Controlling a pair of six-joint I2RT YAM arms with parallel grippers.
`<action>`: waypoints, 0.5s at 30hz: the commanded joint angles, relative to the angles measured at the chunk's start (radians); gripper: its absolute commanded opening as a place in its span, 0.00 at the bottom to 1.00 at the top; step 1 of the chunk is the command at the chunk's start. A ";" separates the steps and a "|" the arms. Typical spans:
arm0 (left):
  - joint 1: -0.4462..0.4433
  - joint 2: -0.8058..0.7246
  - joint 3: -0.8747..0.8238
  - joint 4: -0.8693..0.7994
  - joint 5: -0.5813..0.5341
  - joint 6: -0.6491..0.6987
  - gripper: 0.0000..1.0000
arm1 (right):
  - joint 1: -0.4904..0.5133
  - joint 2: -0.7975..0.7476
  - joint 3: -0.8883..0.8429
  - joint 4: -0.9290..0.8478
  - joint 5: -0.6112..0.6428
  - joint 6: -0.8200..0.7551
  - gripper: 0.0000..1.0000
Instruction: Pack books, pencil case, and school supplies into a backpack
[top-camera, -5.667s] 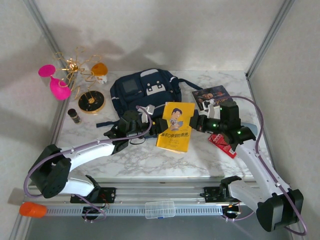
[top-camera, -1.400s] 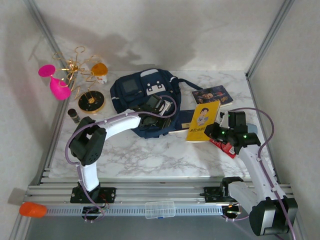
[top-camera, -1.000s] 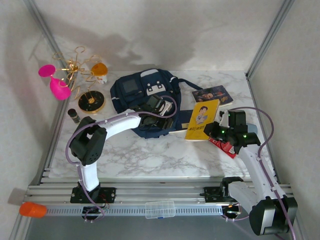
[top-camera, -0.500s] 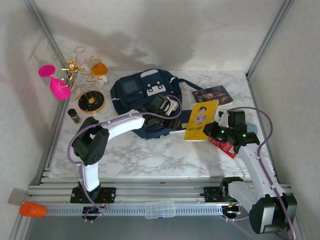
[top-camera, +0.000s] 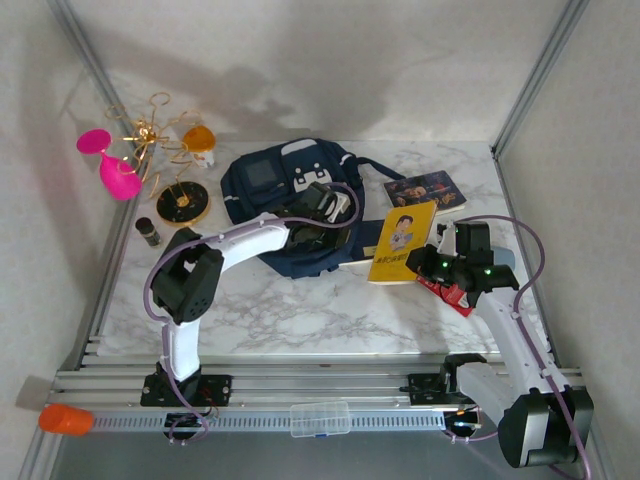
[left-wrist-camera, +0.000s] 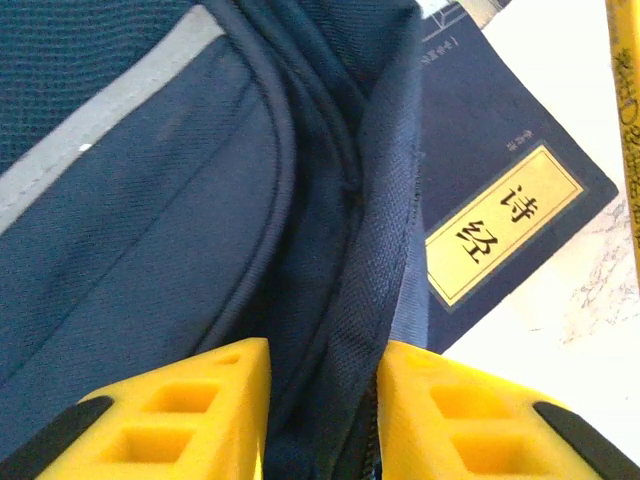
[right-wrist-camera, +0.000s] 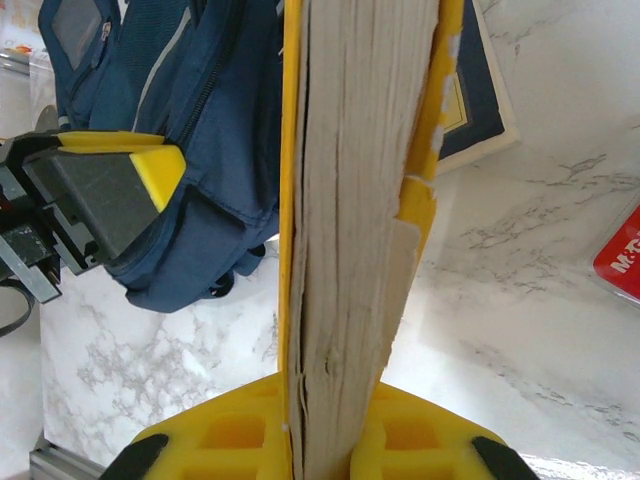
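Top external view shows that packing has hardly begun: as far as I can see, nothing is inside the backpack (top-camera: 270, 185) yet. The left gripper (left-wrist-camera: 322, 370) stands at the bag's mouth with its two yellow fingers (left-wrist-camera: 200, 395) close on either side of the opening's fabric rim, which fills the gap between them. I judge this to be a pinch on the rim, to hold the bag open. The navy book (left-wrist-camera: 490, 230) lies flat just right of this gripper, partly under the bag's edge.

The right gripper (right-wrist-camera: 325, 400) is clamped on the yellow book (top-camera: 403, 240) and holds it up on its edge, facing the bag's mouth. The red packet (top-camera: 445, 290) lies on the table just beside this gripper, and the dark picture book (top-camera: 424, 190) lies farther beyond it. A pale shape behind it may be the pencil case (top-camera: 506, 257). All of these remain to be packed.

Earlier, the yellow book was held up, tilted, between the two grippers, and the left gripper was low in front of the bag. Since then its fingers have narrowed onto the rim.
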 joint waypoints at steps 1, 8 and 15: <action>0.025 -0.014 0.008 -0.021 -0.022 -0.032 0.30 | -0.008 -0.017 -0.004 0.065 -0.032 -0.001 0.00; 0.051 -0.062 -0.036 0.006 0.034 -0.068 0.31 | -0.009 -0.016 -0.006 0.063 -0.032 -0.004 0.00; 0.086 -0.112 -0.120 0.030 0.065 -0.087 0.35 | -0.011 -0.015 -0.008 0.068 -0.033 -0.007 0.00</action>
